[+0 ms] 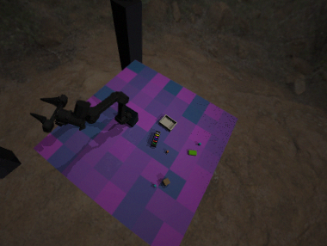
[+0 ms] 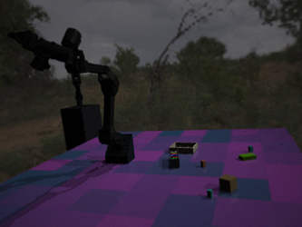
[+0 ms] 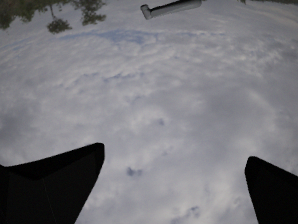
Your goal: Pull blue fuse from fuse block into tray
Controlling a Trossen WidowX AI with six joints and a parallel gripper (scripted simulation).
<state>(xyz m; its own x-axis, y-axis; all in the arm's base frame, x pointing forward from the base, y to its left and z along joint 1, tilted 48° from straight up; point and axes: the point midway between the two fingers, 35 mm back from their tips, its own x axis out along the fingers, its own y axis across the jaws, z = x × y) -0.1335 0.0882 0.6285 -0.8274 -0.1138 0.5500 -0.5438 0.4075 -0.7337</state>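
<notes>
My gripper (image 1: 37, 107) (image 2: 11, 35) (image 3: 177, 159) is open and empty. It is raised high at the left, pointing away from the fuse block and the tray, with only sky between its fingers in the wrist view. The small dark fuse block (image 1: 152, 140) (image 2: 175, 164) stands on the table with a row of several coloured fuses upright on top. The blue fuse is too small and dark to pick out surely among them. The pale, shallow tray (image 1: 168, 123) (image 2: 190, 150) lies just behind the block and looks empty.
To the right of the block are an orange piece (image 1: 167, 151) (image 2: 203, 164), a green block (image 1: 192, 152) (image 2: 247, 156), a brown cube (image 1: 166, 181) (image 2: 228, 183) and two teal pieces (image 1: 199, 144) (image 2: 210, 193). A dark pillar (image 1: 127, 34) (image 2: 82, 124) stands behind the table.
</notes>
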